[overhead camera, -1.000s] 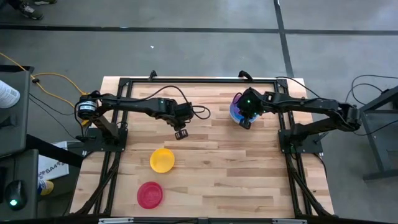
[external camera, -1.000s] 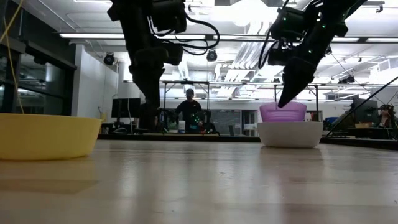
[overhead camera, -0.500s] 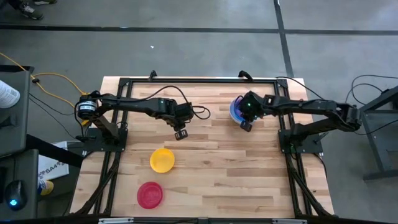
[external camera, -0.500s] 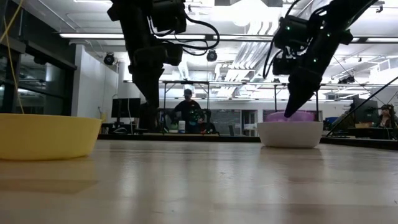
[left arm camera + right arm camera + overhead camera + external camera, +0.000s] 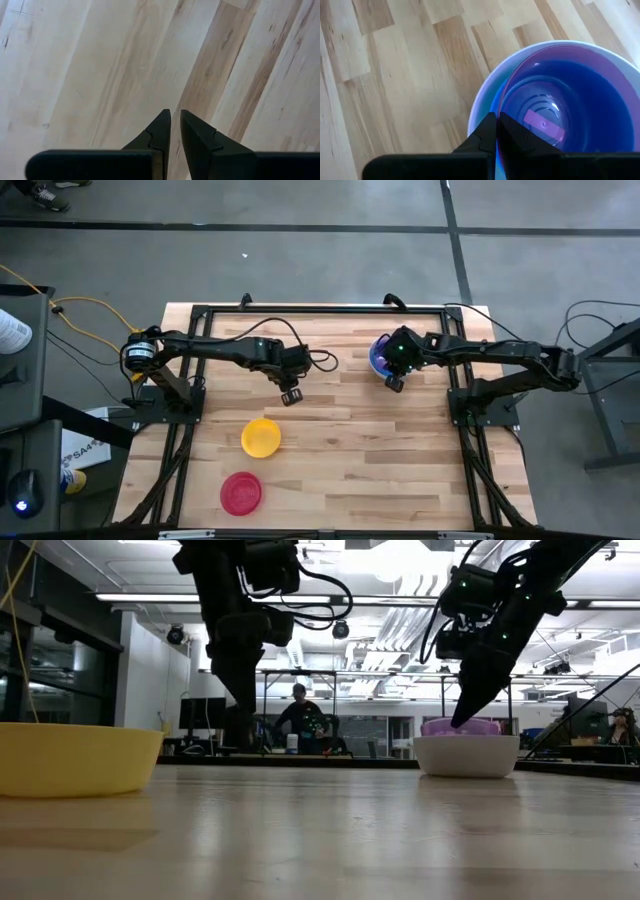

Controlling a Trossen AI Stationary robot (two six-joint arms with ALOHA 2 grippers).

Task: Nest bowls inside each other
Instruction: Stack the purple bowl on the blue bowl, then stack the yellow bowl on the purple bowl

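Desk [image 5: 350, 440], pale wooden planks: carries everything listed.

White round plastic bowl [image 5: 466, 755], far right of desk: holds the blue [image 5: 580, 95] and purple plastic bowls [image 5: 555, 50], nested. Three done, I judge.

Yellow round plastic bowl [image 5: 261, 437] and red round plastic bowl [image 5: 240, 492]: near left, loose, two left.

My right tool [image 5: 394, 379]: pinched shut on the purple rim.

My left tool [image 5: 175, 122]: over bare desk, fingers nearly together, holding nothing.

The right wrist view shows blue inside; the low view hides red.
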